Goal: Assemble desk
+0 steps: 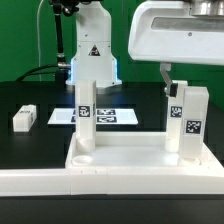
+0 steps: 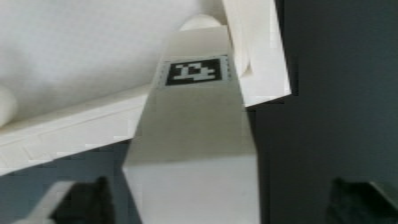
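The white desk top (image 1: pixel 130 150) lies flat at the front of the table. One tagged leg (image 1: pixel 86 115) stands upright in its corner on the exterior view's left, and another tagged leg (image 1: pixel 192 120) stands on the right. My gripper (image 1: pixel 176 88) hangs over the top of the right leg. In the wrist view that leg (image 2: pixel 196 140) runs between my two dark fingers (image 2: pixel 80 203), with a clear gap on each side. The gripper (image 2: pixel 222 208) is open and holds nothing. The desk top (image 2: pixel 71 80) shows beyond the leg.
A loose white leg (image 1: pixel 25 117) lies on the black table at the exterior view's left. The marker board (image 1: pixel 108 116) lies behind the desk top. The robot base (image 1: pixel 92 55) stands at the back. A long white rail (image 1: pixel 35 183) runs along the front.
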`<state>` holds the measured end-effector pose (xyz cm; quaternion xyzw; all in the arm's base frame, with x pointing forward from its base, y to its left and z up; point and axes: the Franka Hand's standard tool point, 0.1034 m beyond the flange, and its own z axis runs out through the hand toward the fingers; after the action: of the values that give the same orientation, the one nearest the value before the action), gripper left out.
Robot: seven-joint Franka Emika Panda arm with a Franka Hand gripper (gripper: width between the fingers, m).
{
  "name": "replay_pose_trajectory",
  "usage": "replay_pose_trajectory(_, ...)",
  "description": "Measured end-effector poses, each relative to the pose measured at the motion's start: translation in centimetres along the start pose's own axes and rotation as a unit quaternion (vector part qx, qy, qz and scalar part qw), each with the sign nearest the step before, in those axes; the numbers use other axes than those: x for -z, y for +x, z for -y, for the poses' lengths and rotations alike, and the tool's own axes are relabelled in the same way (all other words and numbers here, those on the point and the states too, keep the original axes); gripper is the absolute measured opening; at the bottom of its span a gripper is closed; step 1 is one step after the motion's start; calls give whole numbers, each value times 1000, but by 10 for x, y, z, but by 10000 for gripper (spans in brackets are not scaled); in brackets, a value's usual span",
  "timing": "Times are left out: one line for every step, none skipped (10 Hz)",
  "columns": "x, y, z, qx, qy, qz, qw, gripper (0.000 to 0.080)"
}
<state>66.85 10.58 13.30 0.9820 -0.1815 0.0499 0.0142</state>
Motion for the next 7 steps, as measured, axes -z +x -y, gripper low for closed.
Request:
replay_pose_trajectory(0,0,0,-6,0,0,1000,472)
replay_pose_trajectory(0,0,0,-45,0,0,999,315)
replay_pose_trajectory(0,1,-3,-95,-1,0,995,287)
replay_pose_trajectory(0,1,-4,-111,-2,0,994,287)
replay_pose_trajectory(-1,1,-5,-142,-2,0,990,287)
replay_pose_trajectory(-1,-1,-12,-251,0,-15,968,287)
replay_pose_trajectory(-1,-6,-19,-334,12,-23,942,287)
